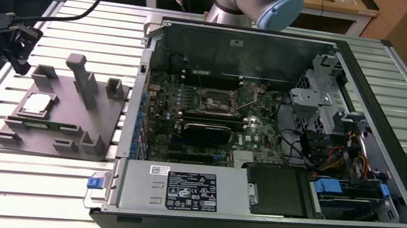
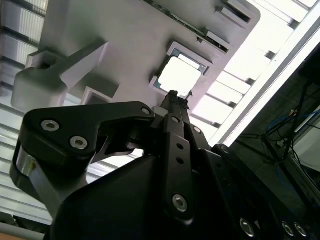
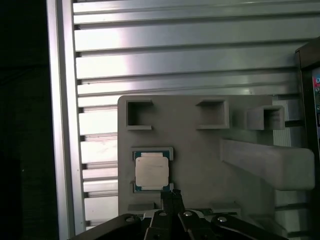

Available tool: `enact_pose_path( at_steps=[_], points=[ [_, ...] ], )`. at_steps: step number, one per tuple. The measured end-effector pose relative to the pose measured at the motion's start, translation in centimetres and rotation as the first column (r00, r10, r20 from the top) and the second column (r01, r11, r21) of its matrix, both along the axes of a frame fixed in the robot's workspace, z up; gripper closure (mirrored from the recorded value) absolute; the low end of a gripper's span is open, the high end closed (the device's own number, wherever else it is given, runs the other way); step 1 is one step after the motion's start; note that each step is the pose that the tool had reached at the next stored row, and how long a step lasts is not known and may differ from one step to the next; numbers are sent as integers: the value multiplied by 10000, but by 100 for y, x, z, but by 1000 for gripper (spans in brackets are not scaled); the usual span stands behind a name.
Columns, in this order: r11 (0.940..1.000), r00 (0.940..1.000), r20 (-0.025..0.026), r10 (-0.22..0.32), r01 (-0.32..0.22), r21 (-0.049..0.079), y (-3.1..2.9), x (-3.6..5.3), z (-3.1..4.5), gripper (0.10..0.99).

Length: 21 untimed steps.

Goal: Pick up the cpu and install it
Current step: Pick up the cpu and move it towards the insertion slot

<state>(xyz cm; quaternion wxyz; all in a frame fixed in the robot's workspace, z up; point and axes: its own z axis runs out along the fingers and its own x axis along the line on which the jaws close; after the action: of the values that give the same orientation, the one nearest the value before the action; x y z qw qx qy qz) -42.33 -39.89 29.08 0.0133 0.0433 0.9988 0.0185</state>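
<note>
The cpu (image 1: 36,105) is a small square chip with a silver top. It lies flat in a recess of the grey fixture plate (image 1: 45,135) at the exterior view's left. Both wrist views also show the cpu (image 3: 151,171) (image 2: 181,75) sitting in its pocket. My gripper (image 1: 20,62) hangs above the table beyond the fixture's far left corner, clear of the chip. Its black fingertips (image 3: 170,194) are pressed together with nothing between them, so the gripper (image 2: 175,97) is shut and holds nothing. The motherboard socket (image 1: 216,101) lies inside the open computer case.
The open computer case (image 1: 269,215) covers the exterior view's middle and right, with drive cages and cables inside. Upright grey fixture blocks (image 1: 83,79) rise beside the cpu. The ribbed aluminium table (image 1: 24,185) runs under everything. The arm's base (image 1: 240,2) stands behind the case.
</note>
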Motion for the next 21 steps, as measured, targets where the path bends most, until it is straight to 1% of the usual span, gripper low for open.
enact_pose_path(
  at_steps=[13, 21],
  points=[
    [10000, 10000, 0, 0, 0, 0, 0, -84, -164, 980],
    [10000, 10000, 0, 0, 0, -13, 0, -106, -304, 980]
  ],
)
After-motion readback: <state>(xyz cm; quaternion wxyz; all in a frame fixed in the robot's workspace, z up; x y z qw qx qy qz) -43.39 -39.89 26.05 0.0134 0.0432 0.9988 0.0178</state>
